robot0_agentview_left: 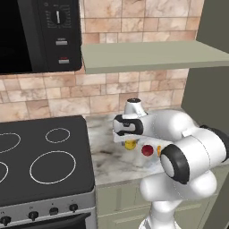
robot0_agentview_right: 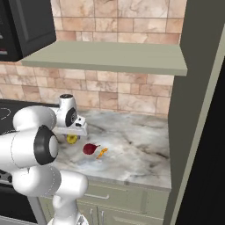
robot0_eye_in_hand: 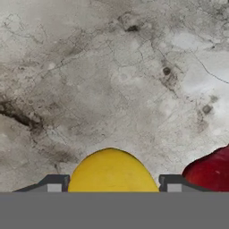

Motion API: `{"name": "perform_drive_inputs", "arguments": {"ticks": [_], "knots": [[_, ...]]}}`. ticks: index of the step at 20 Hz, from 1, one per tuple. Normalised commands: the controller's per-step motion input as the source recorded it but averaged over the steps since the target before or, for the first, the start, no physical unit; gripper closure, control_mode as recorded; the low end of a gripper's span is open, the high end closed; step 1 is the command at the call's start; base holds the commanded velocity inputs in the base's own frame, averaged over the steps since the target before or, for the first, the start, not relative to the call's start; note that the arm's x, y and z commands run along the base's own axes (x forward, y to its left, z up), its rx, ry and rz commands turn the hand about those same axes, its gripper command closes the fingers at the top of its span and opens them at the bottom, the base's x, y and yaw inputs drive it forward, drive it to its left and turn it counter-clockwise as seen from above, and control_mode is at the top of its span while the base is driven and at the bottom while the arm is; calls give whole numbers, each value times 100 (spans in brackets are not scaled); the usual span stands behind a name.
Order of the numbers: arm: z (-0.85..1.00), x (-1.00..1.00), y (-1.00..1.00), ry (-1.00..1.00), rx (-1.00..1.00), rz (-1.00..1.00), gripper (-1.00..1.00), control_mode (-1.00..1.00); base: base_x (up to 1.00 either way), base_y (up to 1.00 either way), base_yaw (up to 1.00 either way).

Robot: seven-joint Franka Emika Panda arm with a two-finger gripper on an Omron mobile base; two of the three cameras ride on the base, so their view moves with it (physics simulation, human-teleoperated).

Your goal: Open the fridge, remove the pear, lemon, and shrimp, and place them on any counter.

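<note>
My arm [robot0_agentview_left: 188,147] is glossy white, built of rounded segments with black joint rings; my hand [robot0_eye_in_hand: 112,183] ends in small dark fingertips [robot0_eye_in_hand: 53,182].

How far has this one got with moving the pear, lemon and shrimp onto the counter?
Nearly finished. The pear and shrimp already lie on the counter. The lemon is still held just above the counter, between the fingers of the closed claw. Left: lower the lemon to the counter, let go and pull the claw away.

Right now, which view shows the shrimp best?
The right base view: the shrimp lies unobstructed on the counter, right of the pear. In the left base view only an orange sliver peeks past the arm.
</note>
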Motion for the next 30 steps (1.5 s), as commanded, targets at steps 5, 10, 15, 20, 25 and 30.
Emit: {"name": "perform_drive_inputs", "arguments": {"ticks": [5,10,15,20,25,30], "knots": [[-2,0,0,-15,-1,0,-100,-100,0,0,0],[17,-32,0,-31,-2,0,-100,-100,0,0,0],[73,-81,-2,-27,0,0,-100,-100,0,0,0],[97,-38,-6,-23,0,0,-100,-100,0,0,0],[100,-60,-21,-10,1,0,-100,-100,0,0,0],[100,-80,-24,-2,3,0,-100,-100,0,0,0]]}}
